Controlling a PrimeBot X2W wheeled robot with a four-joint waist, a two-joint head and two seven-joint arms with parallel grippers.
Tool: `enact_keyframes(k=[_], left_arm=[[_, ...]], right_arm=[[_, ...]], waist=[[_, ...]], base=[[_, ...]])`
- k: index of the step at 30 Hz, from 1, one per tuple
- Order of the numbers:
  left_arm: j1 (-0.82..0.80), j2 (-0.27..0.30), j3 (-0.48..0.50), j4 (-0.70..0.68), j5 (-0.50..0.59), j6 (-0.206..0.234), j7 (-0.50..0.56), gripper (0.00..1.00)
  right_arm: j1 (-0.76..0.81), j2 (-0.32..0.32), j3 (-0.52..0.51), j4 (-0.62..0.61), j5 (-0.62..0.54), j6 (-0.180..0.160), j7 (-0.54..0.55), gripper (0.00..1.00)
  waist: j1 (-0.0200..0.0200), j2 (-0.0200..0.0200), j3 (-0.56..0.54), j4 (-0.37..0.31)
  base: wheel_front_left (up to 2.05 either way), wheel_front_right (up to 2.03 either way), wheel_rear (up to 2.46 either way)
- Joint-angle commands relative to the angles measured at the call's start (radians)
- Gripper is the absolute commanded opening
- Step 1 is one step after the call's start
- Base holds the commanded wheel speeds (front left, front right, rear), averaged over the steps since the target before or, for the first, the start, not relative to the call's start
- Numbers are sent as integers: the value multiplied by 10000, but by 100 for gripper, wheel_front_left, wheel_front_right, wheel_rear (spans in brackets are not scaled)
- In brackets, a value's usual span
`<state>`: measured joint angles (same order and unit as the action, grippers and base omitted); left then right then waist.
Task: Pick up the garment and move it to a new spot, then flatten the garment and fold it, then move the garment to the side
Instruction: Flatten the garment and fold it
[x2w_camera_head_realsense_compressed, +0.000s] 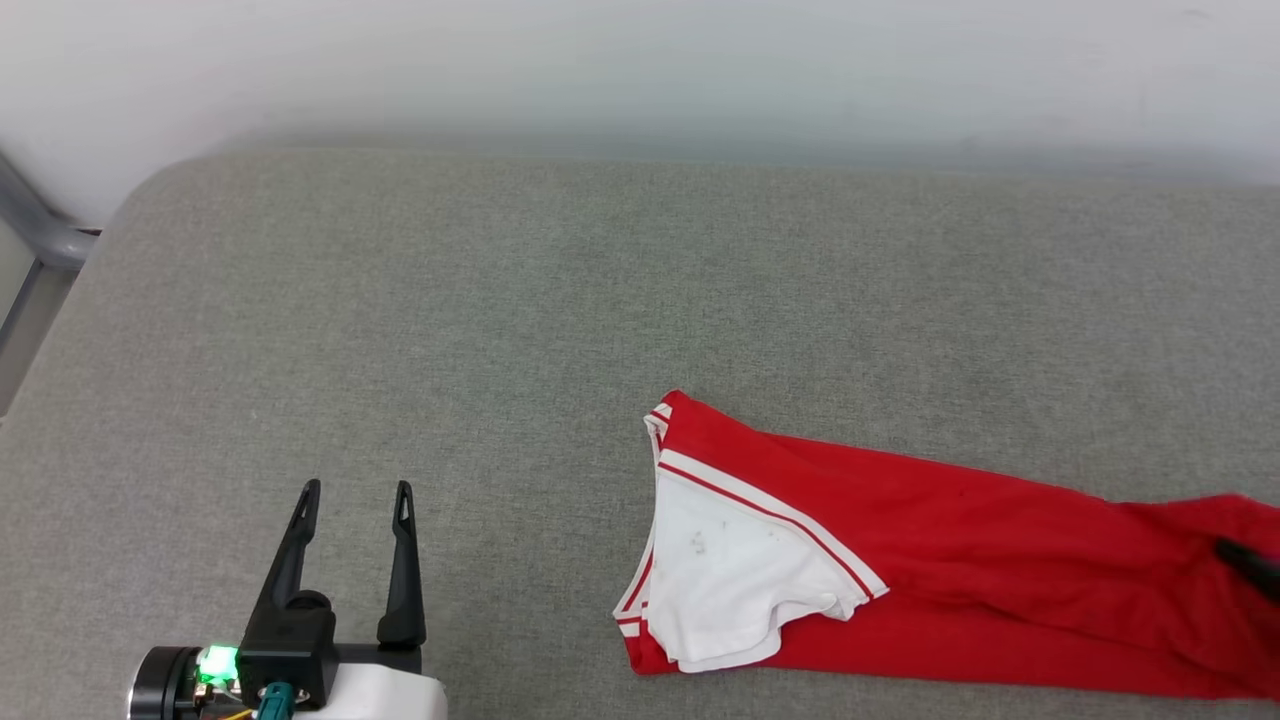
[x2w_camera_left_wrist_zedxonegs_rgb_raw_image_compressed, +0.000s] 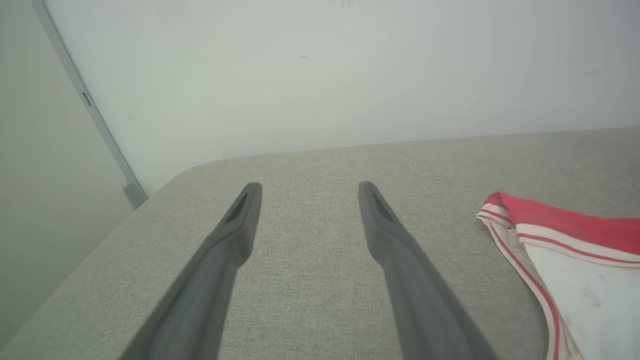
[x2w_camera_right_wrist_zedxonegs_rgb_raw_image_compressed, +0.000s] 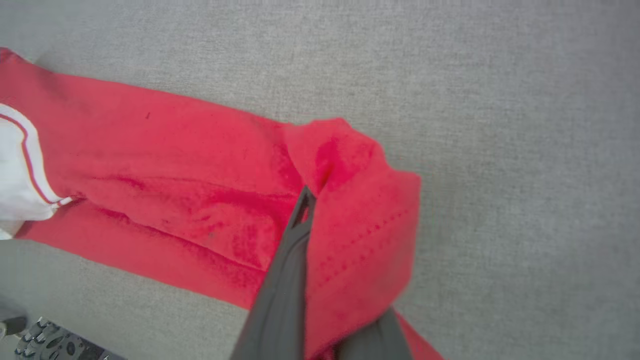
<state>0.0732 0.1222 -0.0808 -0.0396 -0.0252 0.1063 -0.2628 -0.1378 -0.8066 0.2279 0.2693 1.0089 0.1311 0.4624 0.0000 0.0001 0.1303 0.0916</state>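
Garment: the jersey (x2w_camera_head_realsense_compressed: 950, 560) lies pulled out in a long red band on the near right part of the grey bench (x2w_camera_head_realsense_compressed: 500, 300). Its white shoulder panel (x2w_camera_head_realsense_compressed: 730, 570), edged with red-and-white striped trim, faces up at the band's left end.
Cut off: in the head view the jersey's right end runs past the picture's right edge, so its full length cannot be seen.
Left side: the left gripper (x2w_camera_head_realsense_compressed: 357, 490) is over bare bench at the lower left, well apart from the jersey. Its fingers are spread wide with nothing between them (they do not touch the cloth surface).
Left wrist view: the left gripper (x2w_camera_left_wrist_zedxonegs_rgb_raw_image_compressed: 310, 187) points toward the far edge of the bench. The jersey's striped corner (x2w_camera_left_wrist_zedxonegs_rgb_raw_image_compressed: 575, 235) lies off to the right, cut by the picture's edge.
Right side: in the head view the right gripper (x2w_camera_head_realsense_compressed: 1250, 565) is just a dark tip on red cloth at the right edge.
Right wrist view: the right gripper (x2w_camera_right_wrist_zedxonegs_rgb_raw_image_compressed: 306, 200) is closed on a raised fold of the jersey (x2w_camera_right_wrist_zedxonegs_rgb_raw_image_compressed: 175, 165). One of its fingers (x2w_camera_right_wrist_zedxonegs_rgb_raw_image_compressed: 285, 280) shows along its length. The other is mostly buried under the draped fold, with a dark bit showing at the bottom edge.
Hard to make out: faint grey specks on the white panel. A dark ridged part (x2w_camera_right_wrist_zedxonegs_rgb_raw_image_compressed: 35, 342) in the bottom left corner is too cropped to identify.
Surroundings: a pale wall (x2w_camera_head_realsense_compressed: 640, 60) stands behind the bench, with a grey metal bar (x2w_camera_head_realsense_compressed: 40, 235) at the far left corner.
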Motion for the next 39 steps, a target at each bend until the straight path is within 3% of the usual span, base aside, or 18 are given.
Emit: enact_keyframes(k=[1,9,18,25,39], left_arm=[[59,3,11,2,66,-16,-24,100],[-132,-118,-142,58,141,-126,-24,100],[-450,-212,-262,122,123,-252,-24,100],[-814,-263,-325,184,153,-316,-24,100],[-1242,-415,-476,310,133,-335,-24,100]], right_arm=[[48,180,-70,-193,44,-9,42,0],[-18,1249,-365,-2243,-208,-9,954,0],[-1230,2177,704,-3239,-1077,-8,1841,0],[-2723,2831,2361,-2584,-1652,-9,1792,0],[-4769,3958,5003,106,-2050,-8,767,0]], waist=[[0,-1,-23,-31],[0,-1,37,25],[0,-1,433,227],[0,-1,780,413],[0,-1,1231,771]], base=[[0,0,0],[0,0,0],[0,0,0],[0,0,0],[0,0,0]])
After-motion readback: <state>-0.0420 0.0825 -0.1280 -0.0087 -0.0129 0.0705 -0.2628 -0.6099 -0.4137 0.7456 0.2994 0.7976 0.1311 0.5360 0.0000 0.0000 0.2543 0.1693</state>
